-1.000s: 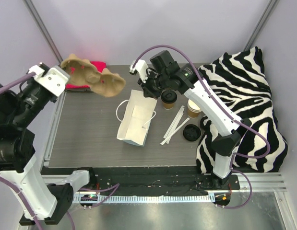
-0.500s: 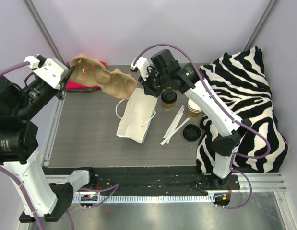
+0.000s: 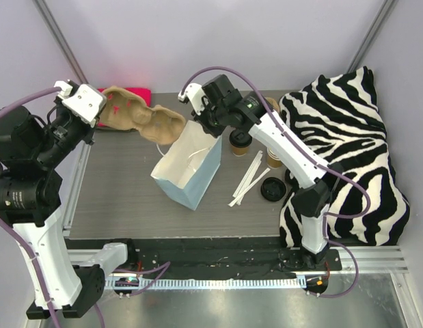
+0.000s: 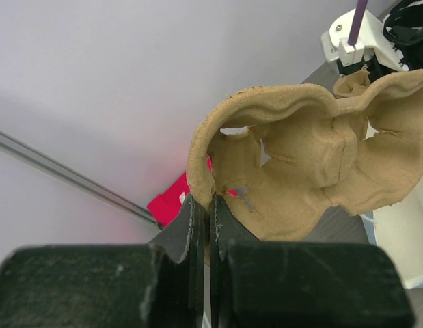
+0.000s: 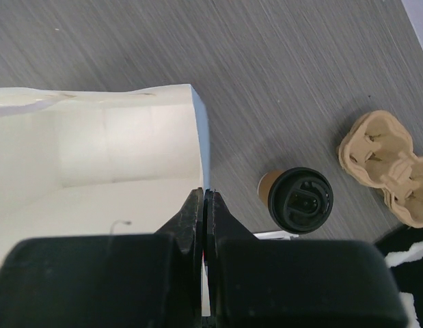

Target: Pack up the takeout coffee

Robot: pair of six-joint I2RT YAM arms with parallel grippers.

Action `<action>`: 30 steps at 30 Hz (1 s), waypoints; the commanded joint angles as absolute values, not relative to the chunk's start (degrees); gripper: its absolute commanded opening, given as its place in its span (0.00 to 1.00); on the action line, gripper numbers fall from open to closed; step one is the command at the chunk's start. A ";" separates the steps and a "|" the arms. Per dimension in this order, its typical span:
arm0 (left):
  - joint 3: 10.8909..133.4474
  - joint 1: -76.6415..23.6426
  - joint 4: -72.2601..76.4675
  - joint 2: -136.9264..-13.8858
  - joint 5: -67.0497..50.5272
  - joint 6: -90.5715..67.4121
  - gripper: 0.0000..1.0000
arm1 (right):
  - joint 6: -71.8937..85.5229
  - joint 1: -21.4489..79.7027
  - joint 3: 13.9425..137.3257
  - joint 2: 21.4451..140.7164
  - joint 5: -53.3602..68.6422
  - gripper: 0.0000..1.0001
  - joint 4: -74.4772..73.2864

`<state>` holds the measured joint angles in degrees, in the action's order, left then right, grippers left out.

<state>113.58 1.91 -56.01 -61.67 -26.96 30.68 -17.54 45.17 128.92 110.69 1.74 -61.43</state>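
Looking down from above, the left gripper (image 3: 96,115) is clamped on one end of the pulp cup carrier (image 3: 139,119) and holds it in the air just left of the light blue paper bag (image 3: 189,171). The right gripper (image 3: 199,128) is pinched on the bag's top rim, so the bag stands open. The takeout coffee (image 3: 240,141) — black lid on — stands on the table (image 3: 115,195) just right of the bag, and neither arm touches it. At the left wrist, the fingers (image 4: 189,229) meet on the carrier's rim. At the right wrist, the jaws are together on the bag's edge, with the coffee upright beyond it. Preparation only, I judge — the cup is not yet in carrier or bag, so the packing itself remains.
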 commanded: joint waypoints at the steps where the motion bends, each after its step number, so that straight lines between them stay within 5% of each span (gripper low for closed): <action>1: 111.10 1.50 -54.76 -60.91 -25.14 32.25 0.00 | -16.00 45.79 131.84 112.23 -5.53 0.01 -58.01; 7: 108.02 -4.38 -53.61 -60.91 -18.13 34.80 0.00 | -15.47 46.23 134.38 114.25 -7.82 0.01 -57.66; 17: 97.31 -34.34 -46.69 -60.65 15.00 47.87 0.00 | -15.99 47.11 135.18 114.09 -8.44 0.01 -58.01; 30: 88.85 -48.69 -44.56 -56.08 15.74 61.78 0.00 | -22.14 47.29 139.40 113.47 0.16 0.01 -62.31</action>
